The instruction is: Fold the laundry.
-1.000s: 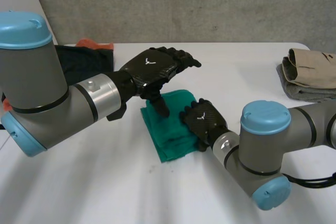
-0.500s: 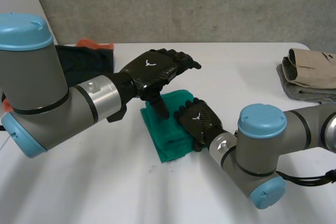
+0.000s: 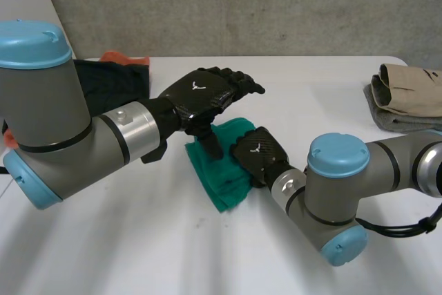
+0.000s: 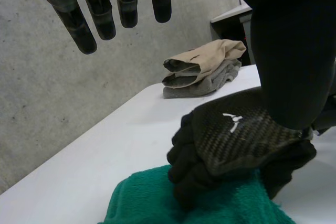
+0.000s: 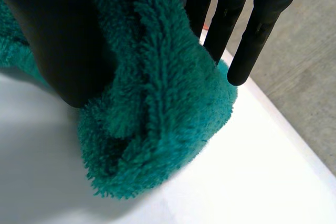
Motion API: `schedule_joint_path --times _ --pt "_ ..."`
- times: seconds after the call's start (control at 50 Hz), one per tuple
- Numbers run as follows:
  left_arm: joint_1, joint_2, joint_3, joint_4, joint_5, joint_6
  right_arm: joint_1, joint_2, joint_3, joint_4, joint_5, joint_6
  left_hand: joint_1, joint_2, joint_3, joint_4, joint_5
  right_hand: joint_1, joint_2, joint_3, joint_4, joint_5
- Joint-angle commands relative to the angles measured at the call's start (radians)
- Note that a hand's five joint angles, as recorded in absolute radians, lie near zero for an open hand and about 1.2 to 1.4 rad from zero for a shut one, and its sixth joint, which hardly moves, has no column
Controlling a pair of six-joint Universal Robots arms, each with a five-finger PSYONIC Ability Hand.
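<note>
The green towel (image 3: 222, 183) lies folded at the centre of the table (image 3: 138, 253), and the right hand (image 3: 258, 155) pinches a fold at its right side between thumb and fingers. The left hand (image 3: 204, 93) hangs over the towel's far left part and hides it; its fingers are straight and its thumb tip is in the air above the towel. Folded beige clothes (image 3: 407, 94) sit far right and a dark pile (image 3: 110, 77) far left, both well apart from the towel.

Soft, even light from above; the white table (image 3: 311, 94) is bright, with a faint shadow beside the green towel (image 3: 219, 186).

A lab-like bay: bare concrete wall (image 3: 276, 5), white table (image 3: 138, 253).
</note>
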Motion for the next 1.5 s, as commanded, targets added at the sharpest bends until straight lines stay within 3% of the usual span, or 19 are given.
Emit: schedule_joint_path --times 0.02,0.1,0.16,0.26,0.44,0.66,0.76,0.9,1.0,1.08,1.22,1.32,1.38,1.4,1.46,1.5 --pt "0.001 0.000 0.000 0.000 0.000 0.000 0.000 0.004 -0.042 -0.011 -0.002 0.005 0.000 -0.011 -0.015 -0.009 -0.031 -0.007 -0.044 -0.046 -0.046 -0.006" --pt "0.001 0.000 -0.003 0.000 0.000 -0.002 0.000 0.023 -0.048 -0.011 -0.004 0.002 0.000 -0.011 -0.015 -0.009 -0.031 -0.096 -0.133 -0.134 -0.134 -0.095" --pt "0.003 0.001 -0.008 0.000 0.000 0.000 0.000 0.030 -0.048 -0.012 -0.001 0.000 0.000 -0.011 -0.015 -0.009 -0.031 0.012 -0.025 -0.026 -0.026 0.013" --pt "0.010 0.001 -0.014 0.000 0.000 0.000 0.000 0.048 -0.077 -0.012 -0.001 0.003 0.003 -0.008 -0.012 -0.007 -0.028 0.686 0.649 0.647 0.647 0.687" --pt "0.012 0.012 0.003 0.002 -0.006 -0.002 -0.063 -0.010 -0.183 -0.023 0.004 0.023 0.000 -0.011 -0.015 -0.009 -0.031 0.687 0.650 0.648 0.649 0.688" --pt "0.010 0.063 0.038 0.051 -0.009 -0.029 -0.338 -0.061 -0.407 -0.153 -0.010 0.115 0.006 -0.005 -0.009 -0.004 -0.025 0.687 0.650 0.648 0.649 0.688" --pt "0.007 0.067 0.046 0.063 -0.007 -0.059 -0.516 -0.041 -0.482 -0.218 -0.056 0.210 0.006 -0.005 -0.009 -0.004 -0.025 0.687 0.650 0.648 0.649 0.688" --pt "0.000 0.064 0.046 0.069 -0.006 -0.062 -0.721 0.143 -0.617 -0.233 -0.169 0.316 0.009 -0.002 -0.006 -0.001 -0.022 0.687 0.650 0.648 0.649 0.688" --pt "-0.002 0.047 0.043 0.074 -0.009 -0.063 -0.828 0.322 -0.657 -0.238 -0.322 0.351 0.009 -0.002 -0.006 -0.001 -0.022 0.687 0.650 0.648 0.649 0.688" --pt "-0.017 0.035 0.035 0.074 -0.009 -0.063 -0.905 0.385 -0.642 -0.238 -0.405 0.352 0.012 0.001 -0.004 0.002 -0.019 0.687 0.650 0.648 0.649 0.688" --pt "-0.030 0.034 0.030 0.074 -0.009 -0.062 -0.980 0.373 -0.600 -0.238 -0.445 0.351 0.012 0.001 -0.004 0.002 -0.019 0.687 0.650 0.648 0.649 0.688" --pt "-0.033 0.043 0.030 0.074 -0.007 -0.063 -0.982 0.289 -0.548 -0.236 -0.478 0.355 0.012 0.001 -0.004 0.002 -0.019 0.687 0.650 0.648 0.649 0.688" --pt "-0.034 0.046 0.030 0.074 -0.007 -0.065 -0.978 0.249 -0.521 -0.236 -0.485 0.355 0.009 -0.002 -0.006 -0.001 -0.022 0.402 0.365 0.363 0.363 0.403" --pt "-0.039 0.046 0.030 0.074 -0.007 -0.065 -0.978 0.229 -0.501 -0.236 -0.484 0.355 0.009 -0.002 -0.006 -0.001 -0.022 -0.007 -0.043 -0.045 -0.045 -0.005" --pt "-0.053 0.049 0.030 0.074 -0.007 -0.065 -0.978 0.197 -0.464 -0.221 -0.479 0.355 0.006 -0.005 -0.009 -0.004 -0.025 -0.452 -0.489 -0.491 -0.491 -0.451" --pt "-0.059 0.055 0.030 0.074 -0.007 -0.065 -0.977 0.182 -0.444 -0.213 -0.478 0.355 0.006 -0.005 -0.009 -0.004 -0.025 -0.535 -0.572 -0.573 -0.573 -0.533"
